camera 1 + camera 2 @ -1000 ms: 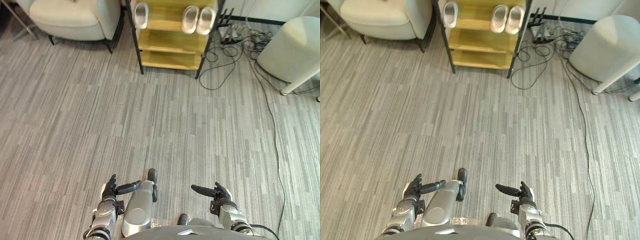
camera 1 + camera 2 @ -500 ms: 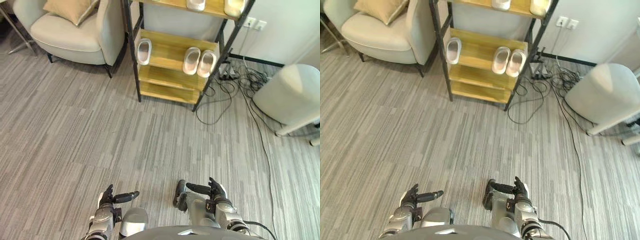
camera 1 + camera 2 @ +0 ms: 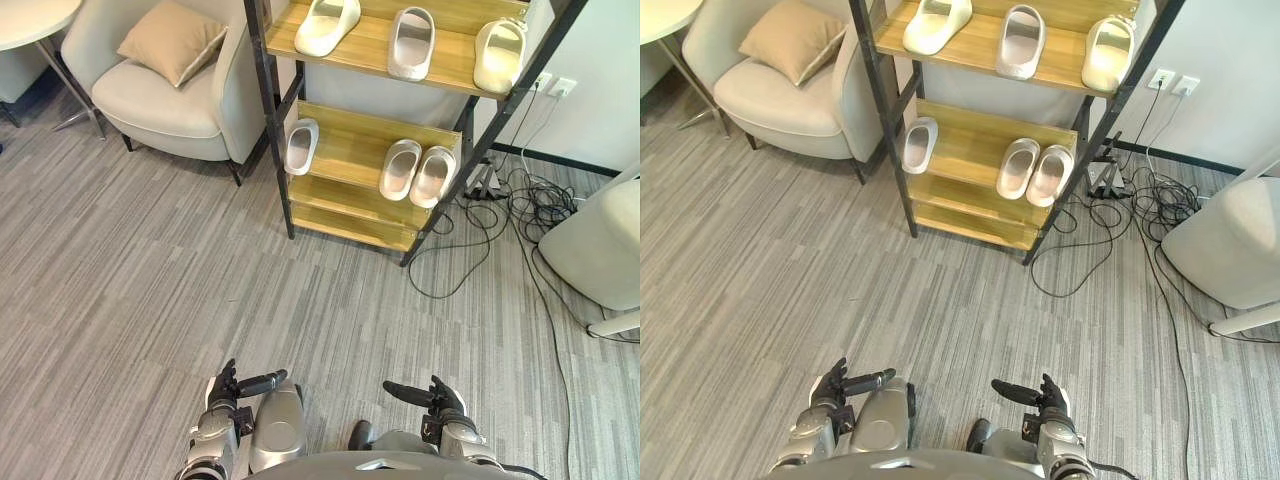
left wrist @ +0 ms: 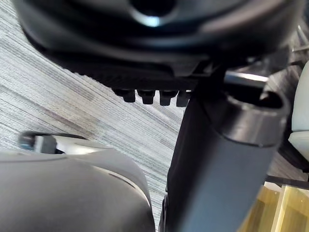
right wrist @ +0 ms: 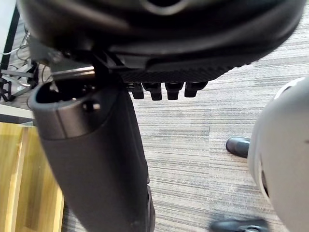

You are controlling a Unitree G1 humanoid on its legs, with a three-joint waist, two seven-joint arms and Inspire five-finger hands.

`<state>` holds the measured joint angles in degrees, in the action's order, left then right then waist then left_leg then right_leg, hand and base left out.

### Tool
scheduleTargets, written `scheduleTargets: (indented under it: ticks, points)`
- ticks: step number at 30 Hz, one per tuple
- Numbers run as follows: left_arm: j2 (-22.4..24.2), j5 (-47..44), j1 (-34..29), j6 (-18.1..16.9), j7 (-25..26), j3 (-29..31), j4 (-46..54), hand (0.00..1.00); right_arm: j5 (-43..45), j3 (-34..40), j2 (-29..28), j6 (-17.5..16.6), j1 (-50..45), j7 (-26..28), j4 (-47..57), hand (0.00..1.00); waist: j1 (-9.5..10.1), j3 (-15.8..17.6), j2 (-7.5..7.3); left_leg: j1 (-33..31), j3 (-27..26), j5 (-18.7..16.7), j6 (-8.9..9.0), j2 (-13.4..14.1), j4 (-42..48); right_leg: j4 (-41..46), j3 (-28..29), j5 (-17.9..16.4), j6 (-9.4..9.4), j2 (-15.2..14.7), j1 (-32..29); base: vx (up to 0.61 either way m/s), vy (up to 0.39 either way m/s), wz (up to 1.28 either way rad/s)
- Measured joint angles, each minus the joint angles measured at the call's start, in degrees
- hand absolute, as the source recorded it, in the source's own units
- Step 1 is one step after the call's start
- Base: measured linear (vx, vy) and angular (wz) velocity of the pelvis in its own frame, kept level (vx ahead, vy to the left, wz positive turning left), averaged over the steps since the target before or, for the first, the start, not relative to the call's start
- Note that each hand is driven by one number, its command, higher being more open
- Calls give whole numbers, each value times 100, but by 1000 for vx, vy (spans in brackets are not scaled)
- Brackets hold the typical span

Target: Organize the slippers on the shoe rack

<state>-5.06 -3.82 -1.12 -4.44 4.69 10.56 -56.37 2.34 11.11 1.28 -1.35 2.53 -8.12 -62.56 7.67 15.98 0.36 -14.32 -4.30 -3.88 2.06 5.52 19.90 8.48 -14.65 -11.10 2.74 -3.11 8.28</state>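
Slippers (image 3: 411, 42) lie on the shoe rack (image 3: 340, 198), which in the left eye view stands against the wall on the far side of the floor (image 3: 150, 290); three rest spaced apart on the upper shelf (image 3: 367, 50); on the middle shelf (image 3: 350, 150) a single slipper (image 3: 301, 146) lies at the left end, well apart from a pair (image 3: 400, 168) set side by side toward the right; an armchair (image 3: 170, 100) with a cushion (image 3: 172, 40) stands just left of the rack, and cables (image 3: 470, 230) trail on the floor to its right.

In the right eye view the left hand (image 3: 828, 386) and the right hand (image 3: 1050, 395) hang low, well apart from the rack; each has its fingers straight and its thumb stretched toward the other hand.

In the left wrist view the fingers (image 4: 147, 96) sit in a close row, side by side and uncurled; the thumb (image 4: 217, 164) stands free over the floor.

In the right wrist view the fingers (image 5: 174, 89) line up the same way, pressed together; the thumb (image 5: 96, 159) juts out alone, with the rack's wood beside it.
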Motion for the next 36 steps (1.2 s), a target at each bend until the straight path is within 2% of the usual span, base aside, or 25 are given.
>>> scheduleTargets:
  ticks: [1, 2, 4, 6, 7, 8, 10, 11, 12, 13, 15, 17, 19, 20, 21, 22, 23, 25, 26, 28, 29, 31, 34, 35, 36]
  points:
    - [-100, 6, 21, 6, 6, -24, -72, 100, 0, -102, -78, 5, -1, -5, -28, 100, 25, -34, -203, 151, -113, 37, -27, -202, -252, -132, 107, -3, 7, -156, 34, 480, 248, -27]
    - [-133, 9, 36, 2, 5, -29, -78, 100, -4, -112, -119, 3, -41, 5, -31, 100, 17, -50, -271, 141, -138, -31, -190, -305, -139, -242, 148, 32, 23, -227, 116, 402, 133, 2]
    - [-143, 2, 8, 30, 6, -20, -135, 100, -5, -111, -195, 12, -37, 18, -30, 100, 49, -66, -284, 140, -211, -431, -377, -350, 406, -246, 274, 52, 77, -320, 315, 329, 126, -4]
    - [-154, -5, -14, 40, 2, -26, -133, 100, -7, -112, -249, -4, -26, 49, 8, 100, 117, -89, -314, 213, -330, -576, -396, -330, 549, -34, 420, 56, 104, -373, 279, 245, 104, -33]
    - [-152, -5, -36, 70, 0, -56, -137, 100, -11, -113, -271, -7, 12, 65, 12, 100, 140, -99, -292, 387, -377, -758, -394, -286, 517, 452, 535, 18, 186, -394, 122, 261, 122, -62]
    - [-166, -7, -64, 95, -13, -73, -160, 100, -43, -124, -291, -9, 26, 70, 15, 100, 134, -108, -295, 614, -450, -950, -405, -243, 373, 1307, 645, -108, 431, -467, -192, 222, 94, -59]
    - [-319, -4, -97, 132, -28, -301, -246, 100, -211, -347, -265, -17, -11, 64, 69, 100, 93, -164, -390, 973, -614, -1179, -434, -300, 260, 3168, 643, 31, 775, -819, -985, 237, 69, -43]
    - [-378, -1, -110, 135, -28, -365, -257, 100, -242, -347, -248, -24, 3, 84, 117, 100, 18, -178, -413, 1152, -631, -1265, -484, -351, 252, 3807, 514, -60, 681, -989, -1215, 192, 35, -19]
    - [-385, -1, -113, 136, -27, -365, -265, 100, -243, -340, -247, -23, 14, 87, 116, 100, -5, -185, -427, 1219, -631, -1294, -513, -354, 250, 3940, 468, -107, 602, -1034, -1269, 275, 7, 1]
    - [-400, 0, -146, 136, -21, -366, -303, 100, -243, -355, -226, -26, 34, 97, 110, 100, -58, -199, -444, 1523, -618, -1413, -500, -345, 201, 4231, 175, -317, 327, -1091, -1500, 228, -11, 9]
    - [-399, -1, -123, 134, -22, -413, -302, 100, -246, -459, -173, -54, 151, 116, 108, 100, -135, -205, -404, 1813, -590, -1437, -491, -234, -37, 3776, -245, -523, 10, -957, -1941, 314, -56, 13]
    - [-346, 4, -105, 135, -29, -482, -305, 100, -248, -465, -120, -81, 270, 134, 115, 100, -200, -152, -248, 2045, -553, -1429, -472, -26, -247, 2748, -306, -468, 3, -580, -2276, 363, -120, 10]
    - [-342, 6, -109, 132, -34, -512, -354, 100, -247, -489, -89, -116, 297, 137, 154, 100, -241, -133, -202, 2236, -452, -1415, -404, 50, -426, 1556, -171, 8, 36, -294, -2415, 449, -164, 25]
    - [-353, 10, -130, 133, -44, -520, -371, 100, -249, -504, -71, -111, 266, 136, 145, 100, -283, -148, -229, 2356, -346, -1473, -215, 10, -478, 1061, -21, 862, -44, -199, -2370, 457, -191, 44]
    - [-282, 14, -99, 128, -43, -511, -454, 100, -264, -503, 63, -97, 248, 134, 92, 100, -290, -155, -59, 2472, -98, -1540, -71, 170, -470, 1106, 11, 1159, -332, -52, -2233, 448, -189, 37]
    - [-233, 22, -98, 123, -42, -494, -459, 100, -264, -501, 91, -88, 250, 134, 89, 100, -274, -171, -19, 2463, -55, -1510, -20, 206, -465, 1113, 13, 1110, -362, -31, -2226, 518, -261, 28]
    - [-94, 104, -91, 123, -36, -463, -472, 100, -263, -443, 190, -69, 241, 129, 26, 100, -302, -224, 138, 2431, 162, -1346, 138, 285, -449, 1159, -80, 821, -394, 23, -2193, 412, -214, 16]
    - [-64, 132, -68, 124, -46, -460, -473, 100, -258, -312, 225, 8, 209, 135, -38, 100, -358, -246, 190, 2284, 364, -1213, 316, 361, -125, 1030, -242, 713, -420, 66, -2013, 349, -201, 35]
    - [-54, 136, -45, 124, -52, -448, -470, 100, -244, -294, 215, 14, 155, 128, -37, 100, -351, -243, 202, 2173, 384, -1146, 435, 420, 206, 882, -296, 704, -433, 114, -1852, 312, -217, 40]
    - [-55, 160, -12, 122, -106, -391, -402, 100, -226, -198, 215, 14, 8, 123, -17, 100, -298, -239, 199, 1646, 358, -786, 656, 584, 1615, 463, -415, 679, -471, 226, -1334, 265, -193, 32]
    - [-35, 191, -23, 111, -130, -291, -328, 100, -220, -199, 214, 14, -29, 109, -14, 100, -260, -235, 188, 1267, 243, -892, 618, 741, 2470, 241, -446, 662, -498, 268, -1050, 170, -104, 19]
    - [-34, 191, -14, 101, -131, -276, -228, 100, -215, -191, 189, 7, -105, 82, -5, 100, -198, -220, 156, 795, -47, -1216, 468, 841, 2945, 2, -441, 661, -501, 291, -707, 215, -36, 2]
    - [-44, 185, -9, 77, -131, -293, -180, 100, -209, -187, 132, 8, -69, 53, -17, 100, -170, -207, 128, 351, -64, -1430, 404, 572, 1819, -183, -319, 696, -380, 178, -493, 169, 128, -17]
    - [-45, 186, -7, 78, -126, -324, -184, 100, -209, -190, 127, 1, -59, 51, -15, 100, -172, -212, 140, 341, 135, -1286, 413, 387, 949, -176, -231, 685, -247, 119, -501, 114, 177, -31]
    - [-31, 184, -12, 79, -119, -344, -197, 100, -209, -199, 160, 5, -53, 56, -17, 100, -168, -233, 217, 343, 262, -849, 405, 313, 509, -176, -166, 681, -174, 114, -496, 169, 257, -35]
